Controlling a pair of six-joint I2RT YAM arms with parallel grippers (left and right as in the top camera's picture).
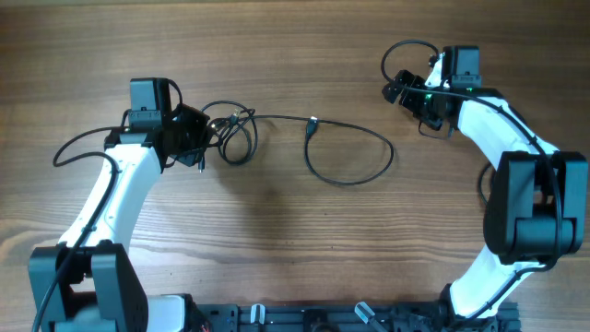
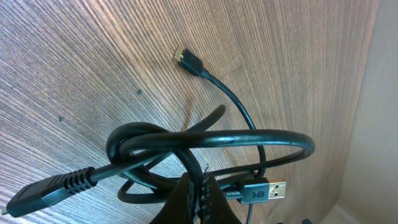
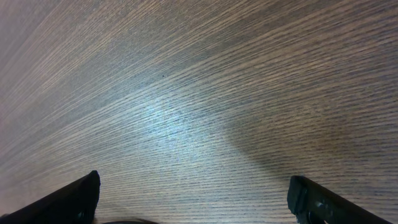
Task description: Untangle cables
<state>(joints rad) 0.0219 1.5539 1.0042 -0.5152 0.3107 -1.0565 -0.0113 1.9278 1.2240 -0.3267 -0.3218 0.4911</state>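
Cables [image 1: 238, 123] bunch left of centre; my left gripper [image 2: 200, 186] pinches them as anchor, right gripper [image 3: 194, 199] spread, free to pull.

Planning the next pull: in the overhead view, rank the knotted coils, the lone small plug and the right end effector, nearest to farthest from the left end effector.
1. Knotted coils, at the left end effector.
2. Small plug, mid-table.
3. Right end effector, far right.
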